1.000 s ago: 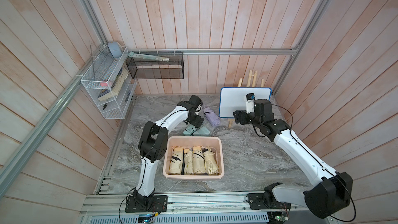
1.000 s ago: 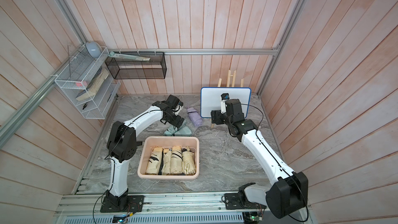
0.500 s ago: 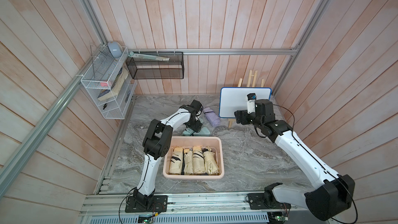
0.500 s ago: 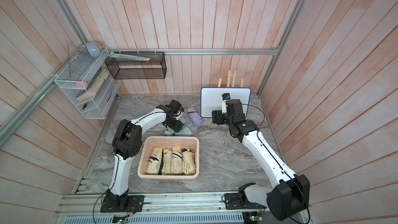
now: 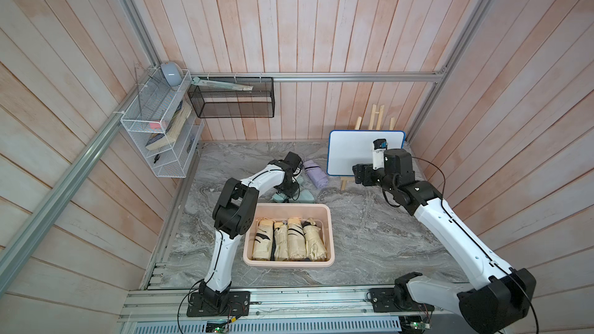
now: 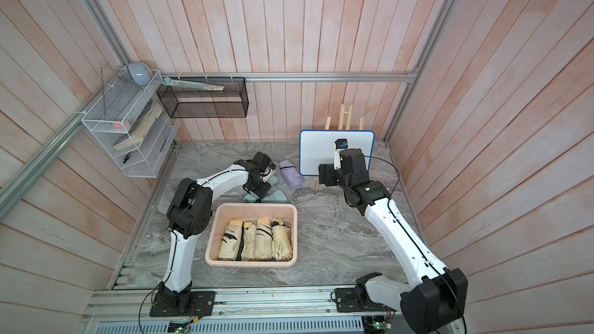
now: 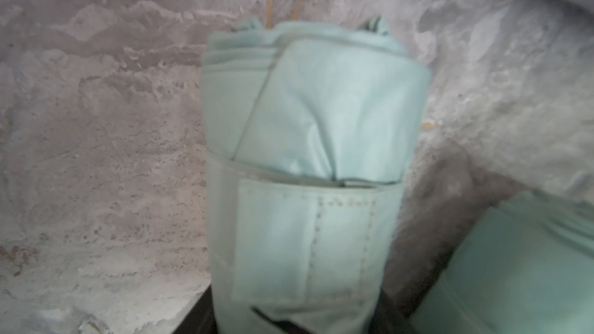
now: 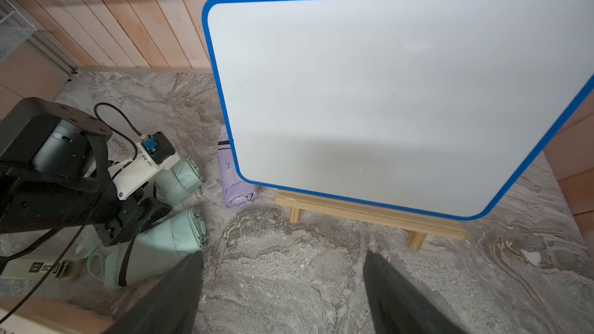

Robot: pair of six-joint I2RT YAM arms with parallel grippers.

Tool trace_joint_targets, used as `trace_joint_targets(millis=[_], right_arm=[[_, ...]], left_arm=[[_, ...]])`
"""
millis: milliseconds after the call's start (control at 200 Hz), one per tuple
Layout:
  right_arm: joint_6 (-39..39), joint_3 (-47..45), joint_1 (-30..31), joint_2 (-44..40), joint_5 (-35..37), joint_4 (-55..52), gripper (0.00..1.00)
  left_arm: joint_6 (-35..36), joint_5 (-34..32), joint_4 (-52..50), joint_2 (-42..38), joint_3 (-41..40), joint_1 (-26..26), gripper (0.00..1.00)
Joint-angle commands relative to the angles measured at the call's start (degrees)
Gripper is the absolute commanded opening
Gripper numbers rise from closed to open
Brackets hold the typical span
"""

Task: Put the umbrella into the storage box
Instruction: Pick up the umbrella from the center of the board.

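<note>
The pale pink storage box (image 5: 289, 207) (image 6: 255, 207) sits at the table's front middle and holds several beige folded umbrellas (image 5: 291, 239). Just behind it lie two mint green folded umbrellas. My left gripper (image 5: 291, 191) (image 6: 258, 192) (image 7: 295, 322) (image 8: 144, 208) points down with its jaws pressed against both sides of the rear mint umbrella (image 5: 301, 181) (image 7: 305, 123) (image 8: 183, 175), which still rests on the table. The other mint umbrella (image 5: 307, 195) (image 7: 514, 268) (image 8: 160, 245) lies beside it. My right gripper (image 5: 358, 173) (image 8: 283, 261) hangs open and empty above the table.
A lilac folded umbrella (image 5: 315, 177) (image 8: 236, 184) lies behind the mint ones, against a blue-rimmed whiteboard (image 5: 366, 152) on a wooden easel. A black mesh basket (image 5: 231, 101) and a white wire rack (image 5: 160, 130) hang on the back-left walls.
My left gripper has come down over the rear mint umbrella and its jaws have narrowed onto it, while the arm's elbow swung towards the box. The right arm has hardly moved.
</note>
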Motion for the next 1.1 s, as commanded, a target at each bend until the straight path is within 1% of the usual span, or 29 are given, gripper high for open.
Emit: trace_joint_targets(millis=[0, 55, 195, 385, 455, 545, 665, 755, 880, 980, 1095], right_arm=[[1.3, 1.4, -0.2, -0.9, -1.1, -1.7, 0.84], [1.4, 2.1, -0.2, -1.1, -1.6, -2.1, 0.84], [2.5, 3.4, -0.2, -1.1, -2.7, -2.8, 0.84], [6.0, 4.5, -0.2, -0.9, -4.2, -3.2, 0.84], [6.9, 5.3, -0.2, -0.3, -5.4, -3.9, 0.84], [8.9, 6.3, -0.1, 0.1, -6.9, -3.9, 0.86], [11.2, 7.0, 0.3, 0.4, -9.9, -1.8, 0.87], [12.6, 7.7, 1.2, 0.8, -12.1, -0.6, 0.87], [14.3, 9.5, 3.2, 2.5, -15.2, 0.0, 0.87], [15.9, 11.1, 5.2, 3.9, -18.0, 0.7, 0.90], [18.1, 10.9, 6.8, 4.7, -22.2, 4.0, 0.93]], left_arm=[[0.8, -0.3, 1.3, -2.9, -1.5, 0.5, 0.51], [1.0, -0.5, 1.8, -4.1, -1.6, 0.6, 0.49], [1.3, -1.1, 2.4, -7.7, -1.5, 0.6, 0.48], [0.7, -0.5, 4.0, -14.4, -2.5, 0.6, 0.46], [0.8, 0.7, 4.9, -17.1, -3.0, 0.6, 0.46], [0.9, 4.4, 6.1, -20.8, -3.8, 0.6, 0.46], [0.9, 7.6, 7.3, -25.4, -5.0, 0.6, 0.46], [2.1, 10.3, 7.6, -28.5, -6.1, 0.3, 0.45], [4.7, 11.6, 7.6, -32.3, -7.4, -0.7, 0.45], [6.4, 12.3, 7.9, -35.0, -8.7, -1.4, 0.45], [9.2, 12.9, 8.9, -38.0, -10.8, -2.4, 0.45]])
